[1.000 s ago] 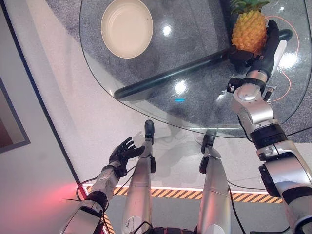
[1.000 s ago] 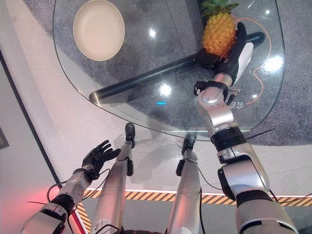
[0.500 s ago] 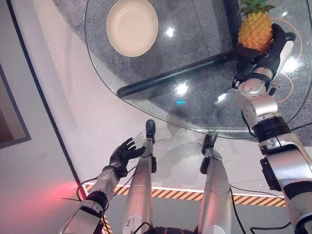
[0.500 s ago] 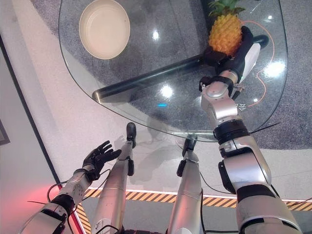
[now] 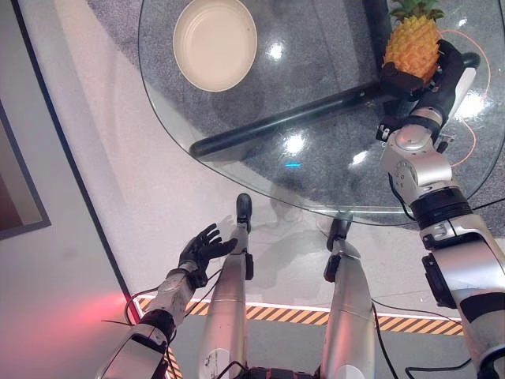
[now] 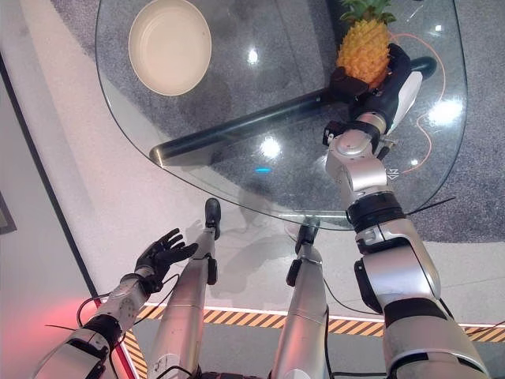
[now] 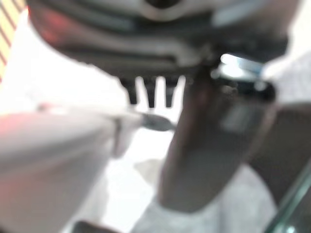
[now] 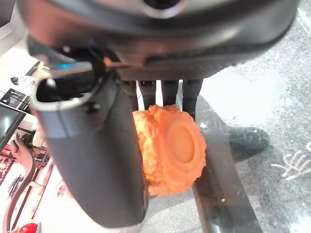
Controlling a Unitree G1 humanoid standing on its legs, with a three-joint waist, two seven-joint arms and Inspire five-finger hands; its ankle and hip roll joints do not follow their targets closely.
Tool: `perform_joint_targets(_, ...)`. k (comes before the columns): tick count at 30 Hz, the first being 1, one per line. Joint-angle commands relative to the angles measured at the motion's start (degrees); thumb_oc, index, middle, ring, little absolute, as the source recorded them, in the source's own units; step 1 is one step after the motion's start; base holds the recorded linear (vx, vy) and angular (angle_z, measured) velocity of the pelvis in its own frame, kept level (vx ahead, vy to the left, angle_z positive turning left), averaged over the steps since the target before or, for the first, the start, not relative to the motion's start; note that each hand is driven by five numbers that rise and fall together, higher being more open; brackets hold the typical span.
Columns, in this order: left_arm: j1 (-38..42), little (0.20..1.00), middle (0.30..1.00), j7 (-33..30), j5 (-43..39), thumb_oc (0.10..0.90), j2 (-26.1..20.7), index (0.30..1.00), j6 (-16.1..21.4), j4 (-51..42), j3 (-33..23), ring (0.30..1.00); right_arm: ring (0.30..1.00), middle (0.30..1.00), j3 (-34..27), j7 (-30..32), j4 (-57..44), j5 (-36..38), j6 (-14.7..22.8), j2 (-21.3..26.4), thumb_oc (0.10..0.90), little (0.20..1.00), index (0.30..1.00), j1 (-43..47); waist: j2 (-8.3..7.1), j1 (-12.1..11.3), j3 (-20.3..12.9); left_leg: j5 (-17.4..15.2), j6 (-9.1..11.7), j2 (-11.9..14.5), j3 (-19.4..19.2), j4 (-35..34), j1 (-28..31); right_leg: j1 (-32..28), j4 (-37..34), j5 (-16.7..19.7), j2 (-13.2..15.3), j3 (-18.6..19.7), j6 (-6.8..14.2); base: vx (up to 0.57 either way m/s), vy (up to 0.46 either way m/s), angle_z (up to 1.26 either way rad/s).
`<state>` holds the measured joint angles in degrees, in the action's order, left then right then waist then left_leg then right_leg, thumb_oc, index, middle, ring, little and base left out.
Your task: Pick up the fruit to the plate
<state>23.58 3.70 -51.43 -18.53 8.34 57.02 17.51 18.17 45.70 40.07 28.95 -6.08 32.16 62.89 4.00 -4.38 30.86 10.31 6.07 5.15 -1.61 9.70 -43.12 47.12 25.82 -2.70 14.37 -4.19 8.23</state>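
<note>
An orange pineapple (image 5: pixel 413 46) with a green crown stands over the far right of the round glass table (image 5: pixel 316 170). My right hand (image 5: pixel 436 75) is shut on it, thumb on one side and fingers behind; the right wrist view shows the pineapple's underside (image 8: pixel 171 148) held against the thumb (image 8: pixel 99 160). A cream plate (image 5: pixel 215 43) lies on the table's far left, well away from the fruit. My left hand (image 5: pixel 199 251) hangs low beside the table's near edge, fingers spread and holding nothing.
A dark tubular table leg (image 5: pixel 284 118) shows through the glass, running across under the middle. An orange cable (image 5: pixel 465 134) loops under the glass at the right. Yellow-black hazard tape (image 5: pixel 284 314) marks the floor near me.
My right hand has closed round the pineapple but has not raised it. The view shifted between the earliest frame and now. The left hand stayed put.
</note>
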Motion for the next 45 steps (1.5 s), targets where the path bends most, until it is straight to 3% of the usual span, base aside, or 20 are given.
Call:
perform_joint_targets(1,-0.6,0.9,0.9,-3.8,-8.0,0.8,-1.7,0.9,3.9,-1.4,-3.2,0.9,0.3,0.3,2.8,-0.6,-1.1,-3.0,1.9,3.3,0.1,0.2,0.3,2.5,1.99,-0.5,-1.1,-5.2,-0.5,-0.9,0.6,4.9,-0.7,-1.9,-6.9,6.2,0.1,-5.6,-0.5,0.0,0.0,0.0)
perform_joint_targets(4,0.7,0.9,0.9,-8.4,-15.0,0.8,-2.1,0.9,9.2,-4.8,-9.1,0.9,0.3,0.3,1.5,0.0,-4.4,-6.7,3.0,2.7,0.1,0.2,0.3,0.1,1.42,-0.4,-1.1,-5.2,-0.4,-1.0,0.9,4.6,-0.5,-2.2,-6.9,5.8,0.0,-5.6,-0.5,0.0,0.0,0.0)
perform_joint_targets(8,2.4,0.9,0.9,-11.3,-18.4,0.8,-2.9,0.9,13.0,-8.2,-12.2,0.9,0.3,0.3,0.4,0.6,-7.8,-10.4,2.9,2.1,0.1,0.2,0.3,-1.5,0.83,-0.4,-1.1,-5.2,-0.3,-1.1,1.1,4.4,-0.4,-2.4,-7.1,5.7,0.0,-5.8,-0.4,-0.02,-0.042,0.01)
perform_joint_targets(16,11.9,0.9,0.9,-20.1,-15.6,0.8,-6.1,0.9,21.3,-19.5,-16.6,0.9,0.3,0.3,-1.8,-0.1,-18.1,-17.4,3.8,0.0,0.1,0.2,0.3,-8.2,-0.87,1.1,-1.1,-5.3,-0.1,-0.8,1.1,4.4,-1.0,-2.1,-7.1,5.6,-0.4,-5.3,-0.2,-0.02,-0.038,0.01)
perform_joint_targets(25,14.8,0.9,0.9,-19.0,-12.2,0.8,-5.0,0.9,26.7,-26.6,-18.0,0.9,0.3,0.3,-2.0,-4.1,-24.8,-27.6,7.3,-1.4,0.1,0.2,0.3,-12.3,-1.82,2.0,-1.1,-5.7,0.3,-0.5,0.9,4.5,-1.5,-2.2,-8.0,5.7,-0.5,-5.1,0.1,0.0,-0.008,0.0)
perform_joint_targets(34,13.8,0.9,0.9,-13.7,-9.3,0.8,-2.6,0.9,27.4,-33.2,-18.0,0.9,0.3,0.3,-2.0,-7.9,-30.5,-35.8,9.2,-2.4,0.1,0.2,0.3,-14.8,-1.91,2.2,-1.1,-5.9,0.3,-0.4,0.9,4.5,-1.8,-2.1,-8.4,5.6,-0.6,-5.0,0.3,0.0,-0.004,0.0)
perform_joint_targets(45,11.9,0.9,0.9,-4.4,-9.5,0.8,-2.5,0.9,21.1,-39.6,-14.5,0.9,0.3,0.3,0.0,-13.5,-35.7,-43.1,12.4,-1.5,0.1,0.2,0.3,-16.7,-1.77,2.6,-1.1,-6.0,0.3,-0.4,0.6,4.6,-2.1,-2.1,-8.8,6.2,-0.3,-5.0,0.7,0.0,0.0,0.0)
